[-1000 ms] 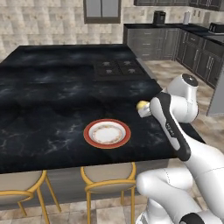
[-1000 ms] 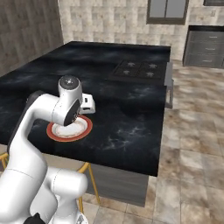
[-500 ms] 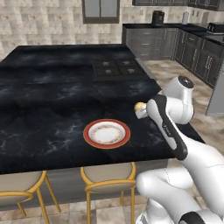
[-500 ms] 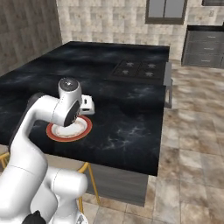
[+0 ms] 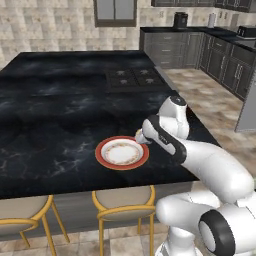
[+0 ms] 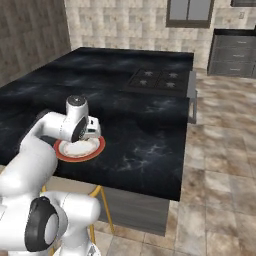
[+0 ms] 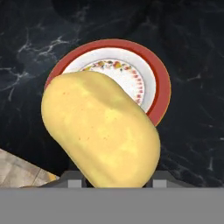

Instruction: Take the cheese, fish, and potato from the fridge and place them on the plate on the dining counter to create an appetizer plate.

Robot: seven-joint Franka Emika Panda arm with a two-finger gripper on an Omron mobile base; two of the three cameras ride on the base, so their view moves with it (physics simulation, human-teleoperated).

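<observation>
My gripper [image 5: 142, 136] is shut on the potato [image 7: 100, 131], a smooth yellowish oval that bulks large in the hand view and hides the fingertips. It hangs just above the right rim of the plate [image 5: 122, 152], a round plate with a red rim and a white patterned centre, which lies with nothing on it near the front edge of the black marble dining counter [image 5: 50, 100]. From the right base view, the gripper [image 6: 93, 131] sits over the plate [image 6: 75, 150] on its far-right side. The cheese, fish and fridge are out of view.
A cooktop [image 5: 132, 80] is set into the counter behind the plate. Two stools [image 5: 125, 206] with yellow frames stand under the counter's front edge. Dark grey cupboards [image 5: 225, 65] line the far right wall, with tiled floor between.
The arm has swung left and down with the potato, from over the counter right of the plate to just over the plate's rim. The plate has stayed put.
</observation>
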